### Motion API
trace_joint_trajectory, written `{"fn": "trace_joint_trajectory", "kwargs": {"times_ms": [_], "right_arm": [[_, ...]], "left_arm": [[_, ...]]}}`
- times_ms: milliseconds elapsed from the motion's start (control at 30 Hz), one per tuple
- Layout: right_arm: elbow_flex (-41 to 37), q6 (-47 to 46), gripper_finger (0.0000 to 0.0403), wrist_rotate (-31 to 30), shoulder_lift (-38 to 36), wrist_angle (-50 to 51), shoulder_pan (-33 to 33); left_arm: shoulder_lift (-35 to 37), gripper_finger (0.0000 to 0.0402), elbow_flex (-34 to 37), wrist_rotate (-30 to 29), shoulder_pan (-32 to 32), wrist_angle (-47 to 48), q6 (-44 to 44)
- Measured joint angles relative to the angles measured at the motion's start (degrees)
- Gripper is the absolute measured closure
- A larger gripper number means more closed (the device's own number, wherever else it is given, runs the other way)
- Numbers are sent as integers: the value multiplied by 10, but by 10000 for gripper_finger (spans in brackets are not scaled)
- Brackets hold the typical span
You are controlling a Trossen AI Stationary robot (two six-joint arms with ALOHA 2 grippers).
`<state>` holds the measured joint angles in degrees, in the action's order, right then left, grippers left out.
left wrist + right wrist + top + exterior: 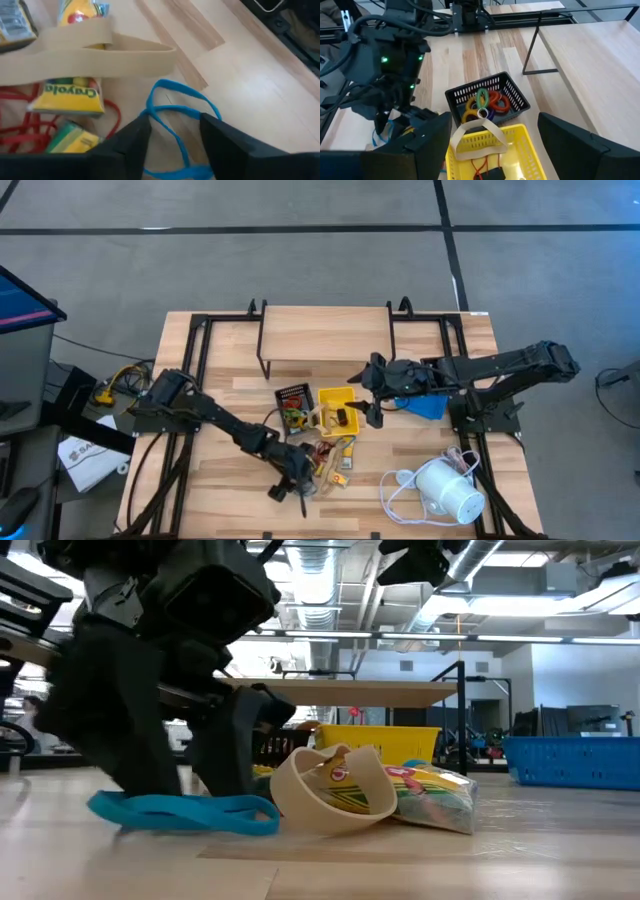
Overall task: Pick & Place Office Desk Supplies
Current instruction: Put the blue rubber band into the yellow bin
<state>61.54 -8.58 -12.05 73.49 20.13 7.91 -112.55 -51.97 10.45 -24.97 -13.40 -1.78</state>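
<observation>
We take the yellow tray [335, 398] as our landmark. Largest first: the light wood table [420, 340] carries a low wooden riser shelf [325, 332] behind the tray, and beyond the table lies grey floor with dark seams; the low view shows an open workshop with ceiling ducts behind. The left arm reaches toward the table's front, its left gripper [172, 132] down in front of the tray with fingers spread apart, straddling a blue rubber band [172, 107] that lies flat on the wood, not yet pinched. The right gripper [492, 142] hovers high above the tray, fingers wide and empty, waiting. A white cylindrical device [448, 490] with its cord sits well to the right front of the tray; a blue tray [428, 406] lies beside the tray on its right, partly under the right arm. The black mesh tray [487, 97], touching the yellow one on its left, already holds several coloured bands. A tan band [75, 42] and a crayon packet [67, 92] lie just beside the blue band. We judge the step is grasping the blue band: we would lower until the tips meet the wood, close on one strand only, and lift straight, keeping clear of the tan band so it is not dragged along.
</observation>
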Motion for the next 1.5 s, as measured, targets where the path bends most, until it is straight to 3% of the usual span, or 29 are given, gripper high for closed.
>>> {"fn": "trace_joint_trajectory", "kwargs": {"times_ms": [133, 233, 433, 633, 733, 933, 1100, 1500], "right_arm": [[0, 2, 110, 1, 0, -3, -5], [0, 2, 110, 1, 0, -18, -12], [0, 16, 110, 2, 0, -51, -13], [0, 17, 110, 1, 0, -62, -13], [0, 33, 110, 7, 0, -69, -9], [0, 56, 110, 69, 0, -146, 6], [0, 55, 110, 76, 0, -143, 9], [0, 53, 110, 46, 0, -121, 6]], "left_arm": [[18, 373, -4, 2, -2, 40, -19], [66, 394, 3, -19, -6, 108, -31], [226, 400, 26, -95, 2, 99, -90], [337, 400, 38, -78, 31, 35, -100], [354, 401, 39, -75, 37, 23, -109], [360, 401, 40, -164, 77, -20, -154], [341, 401, 39, -160, 127, -104, -169], [334, 401, 39, -120, 179, -175, -220]]}}
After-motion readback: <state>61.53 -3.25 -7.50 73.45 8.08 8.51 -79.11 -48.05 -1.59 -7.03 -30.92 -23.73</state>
